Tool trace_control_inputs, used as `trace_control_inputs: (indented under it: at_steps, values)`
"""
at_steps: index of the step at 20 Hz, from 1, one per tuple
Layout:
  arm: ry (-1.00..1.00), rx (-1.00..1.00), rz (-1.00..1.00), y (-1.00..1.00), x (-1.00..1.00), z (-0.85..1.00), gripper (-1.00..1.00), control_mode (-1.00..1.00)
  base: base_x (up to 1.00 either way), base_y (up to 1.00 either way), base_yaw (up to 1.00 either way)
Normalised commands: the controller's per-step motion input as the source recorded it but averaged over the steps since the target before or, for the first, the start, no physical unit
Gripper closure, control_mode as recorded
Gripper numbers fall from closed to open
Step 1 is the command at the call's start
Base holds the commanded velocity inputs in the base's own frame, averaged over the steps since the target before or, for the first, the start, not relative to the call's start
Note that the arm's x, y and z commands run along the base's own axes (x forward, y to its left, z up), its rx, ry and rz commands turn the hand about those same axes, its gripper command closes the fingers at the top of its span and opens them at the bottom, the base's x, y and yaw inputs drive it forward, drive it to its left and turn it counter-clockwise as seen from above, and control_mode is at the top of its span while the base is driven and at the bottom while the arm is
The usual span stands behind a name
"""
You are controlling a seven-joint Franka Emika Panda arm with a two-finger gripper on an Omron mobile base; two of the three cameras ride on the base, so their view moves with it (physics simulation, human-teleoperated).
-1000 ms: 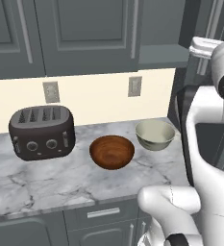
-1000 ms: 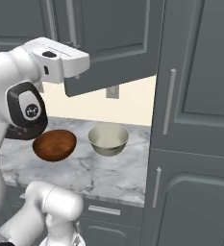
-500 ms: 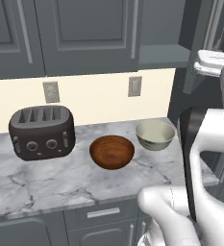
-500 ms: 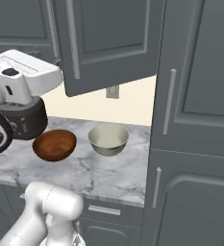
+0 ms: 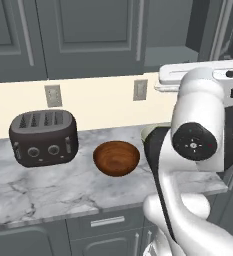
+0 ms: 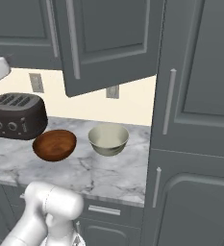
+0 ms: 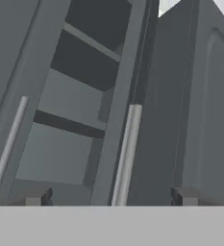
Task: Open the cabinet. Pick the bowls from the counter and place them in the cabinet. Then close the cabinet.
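The cabinet's door [image 6: 108,43] stands swung open over the counter [image 6: 104,175], with its bar handle [image 6: 72,38] facing out. In the hand view my gripper [image 7: 109,197] is open. That view shows a slim bar handle [image 7: 125,153] ahead, between the lines of the two fingertips [image 7: 36,197] and touching neither. Beside the handle, the cabinet's inside with grey shelves [image 7: 75,96] is visible. The reddish-brown bowl [image 6: 54,144] [image 5: 116,157] and the pale cream bowl [image 6: 108,138] sit side by side on the marble. My arm [image 5: 195,140] hides most of the pale bowl [image 5: 148,132] in the left base view.
A dark toaster [image 5: 43,137] [image 6: 17,115] stands left of the bowls against the wall. A tall grey cabinet [image 6: 195,120] rises at the counter's right end. A drawer front [image 5: 107,221] lies under the counter's edge.
My arm has swung back from the door. It has left the right base view's upper left and now covers the pale bowl in the left base view. Bowls and door stay put.
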Motion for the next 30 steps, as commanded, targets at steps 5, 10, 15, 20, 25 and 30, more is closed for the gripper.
trace_control_inputs:
  at_steps: [5,10,15,20,25,30]
  values:
    - [0.06,-0.02,-0.13,0.05,0.9,0.0,-1.0,-1.0,0.0,0.0,0.0]
    - [0.11,0.0,-0.07,-0.17,1.0,0.0,-1.0,-1.0,0.0,0.0,0.0]
    - [0.13,0.02,-0.03,-0.41,0.78,0.0,-1.0,-1.0,0.0,0.0,0.0]
    - [0.15,0.05,-0.06,-0.67,0.03,0.0,-1.0,-1.0,0.0,0.0,0.0]
    - [0.1,0.06,-0.12,-0.91,-0.2,-0.01,-1.0,-1.0,0.0,0.0,0.0]
    - [0.0,0.05,-0.11,-0.96,-0.39,0.0,-1.0,-1.0,0.0,0.0,0.0]
